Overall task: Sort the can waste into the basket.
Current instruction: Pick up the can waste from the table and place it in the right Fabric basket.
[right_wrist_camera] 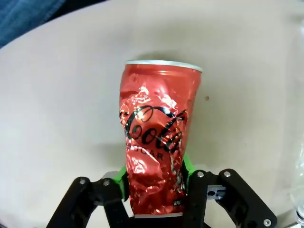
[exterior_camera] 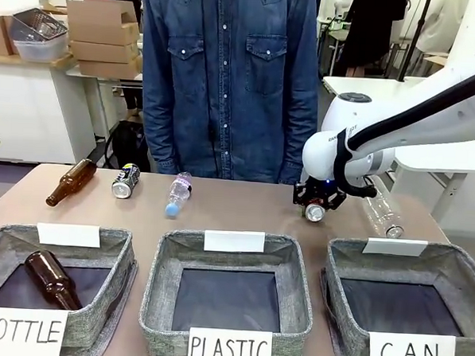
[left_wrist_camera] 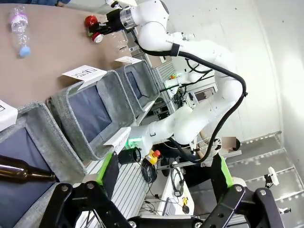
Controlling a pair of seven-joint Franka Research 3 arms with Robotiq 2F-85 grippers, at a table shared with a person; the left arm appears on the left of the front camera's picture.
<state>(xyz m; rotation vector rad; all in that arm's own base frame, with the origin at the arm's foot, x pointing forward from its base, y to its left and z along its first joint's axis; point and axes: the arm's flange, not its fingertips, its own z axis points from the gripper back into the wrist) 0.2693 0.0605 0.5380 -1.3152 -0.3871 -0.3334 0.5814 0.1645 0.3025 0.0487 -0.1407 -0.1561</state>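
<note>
- Brown table: black-and-silver can lying at 10 o'clock.
- Right gripper clamps crumpled red can, 11 o'clock of CAN basket.
- Left gripper spread wide, empty.

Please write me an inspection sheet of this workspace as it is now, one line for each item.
Surface: brown tabletop, no spill seen.
Job's things: dented red metal can clamped in the right gripper; black-and-silver can lying far left; grey woven basket marked CAN, nothing inside.
Clutter: clear plastic bottle with blue cap; second clear plastic bottle near the CAN basket; brown glass bottle on the table; second brown glass bottle in the BOTTLE basket.
Grippers: right shut on the red can; left gripper open.
Cables: black cable along the right arm.
Surroundings: person in denim shirt at the far edge.
</note>
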